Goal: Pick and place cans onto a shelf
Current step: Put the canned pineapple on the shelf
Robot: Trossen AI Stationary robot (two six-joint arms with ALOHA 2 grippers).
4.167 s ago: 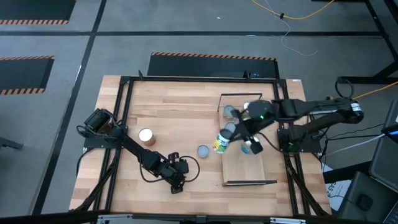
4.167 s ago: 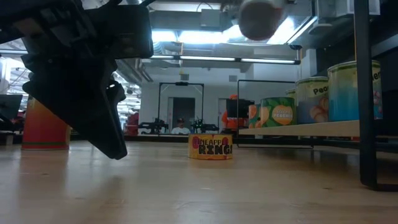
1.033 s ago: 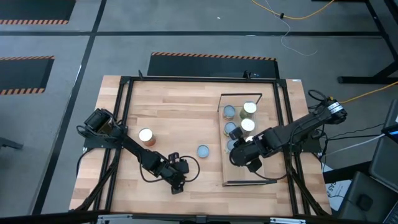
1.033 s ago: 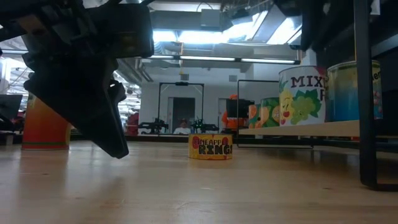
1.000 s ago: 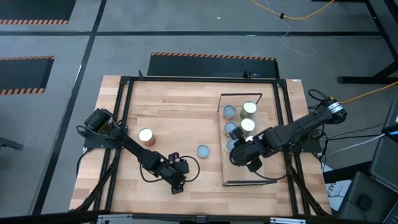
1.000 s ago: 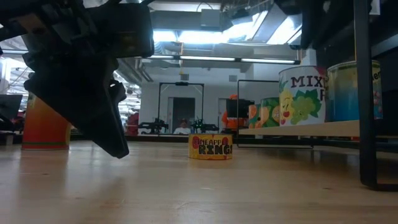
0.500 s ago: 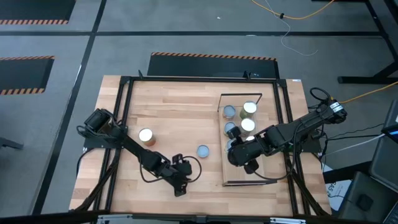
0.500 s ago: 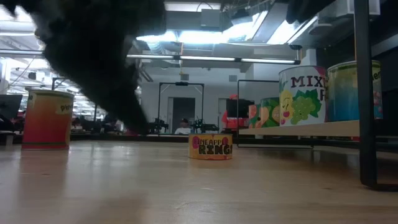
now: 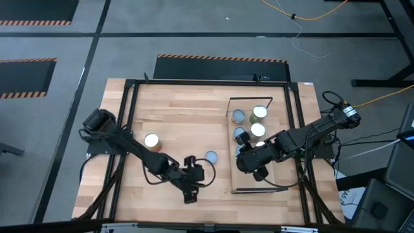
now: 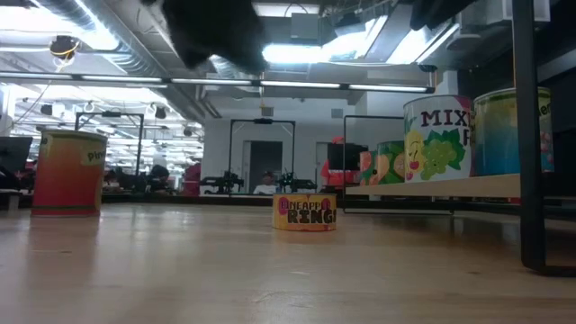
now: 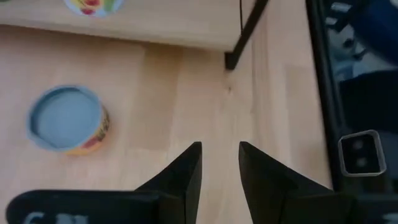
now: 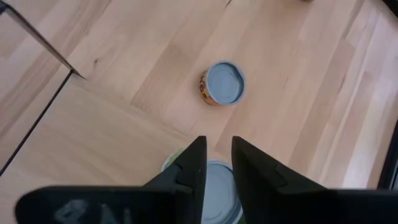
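Several cans stand on the shelf (image 9: 244, 182) at the table's right, among them a pale-blue-topped one (image 9: 238, 116) and the "MIX" can (image 10: 438, 137). Off the shelf, an orange-red can (image 9: 152, 142) and a low pale-blue-topped can (image 9: 211, 156) stand on the tabletop. My right gripper (image 9: 244, 158) hovers just above a blue-topped can (image 12: 217, 186) on the shelf, its fingers a little apart with nothing between them. My left gripper (image 9: 196, 184) hangs above the bare wood near the low can (image 11: 68, 118), pointing toward the shelf's near foot (image 11: 230, 59), fingers narrowly open and holding nothing.
A black metal frame (image 9: 129, 129) runs round the tabletop. The shelf's thin dark end frames (image 10: 526, 135) stand at both of its short ends. The near part of the shelf board is bare, and so is most of the wood on the table's left half.
My left gripper has risen well clear of the tabletop and gone a little toward the table's right, nearer the low can. My right gripper has come down above the can on the shelf. The can my right gripper held before now stands on the shelf; no other can has moved.
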